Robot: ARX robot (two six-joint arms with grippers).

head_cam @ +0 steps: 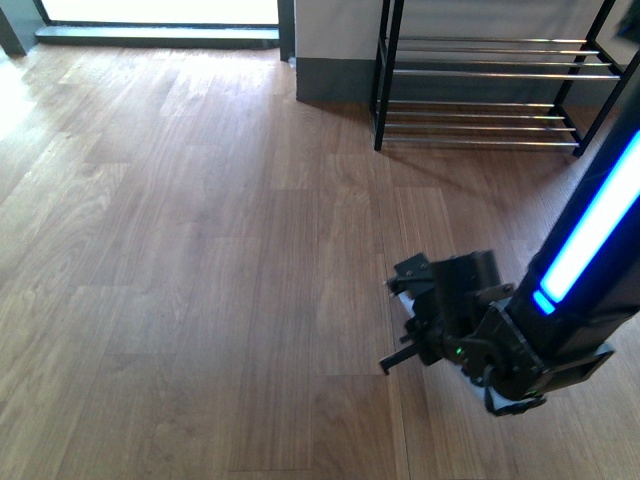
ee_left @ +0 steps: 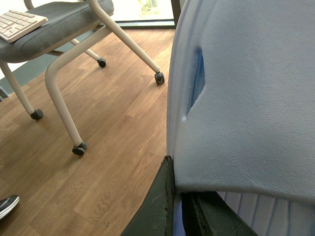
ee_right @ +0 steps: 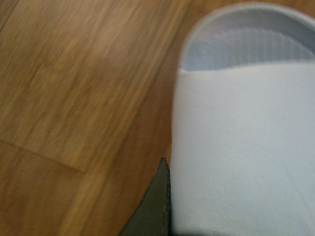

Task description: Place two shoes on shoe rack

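We find the left gripper [ee_left: 179, 212] clamped on the raised slipper [ee_left: 246, 98], cannot tell the right gripper's [head_cam: 405, 325] state over the floor slipper [ee_right: 236, 147] at the front view's lower right, and advise centring its strap before approaching the upper-right shoe rack [head_cam: 480, 75].

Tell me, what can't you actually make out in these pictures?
- Front view: the right gripper covers nearly all of a pale slipper, so its grip is unclear.
- Front view: the top edge cuts off the shoe rack.
- Right wrist view: blur hides fine detail.
- Left wrist view: a second slipper fills the right half of the frame, hiding what lies behind; the corner cuts off a dark shoe.
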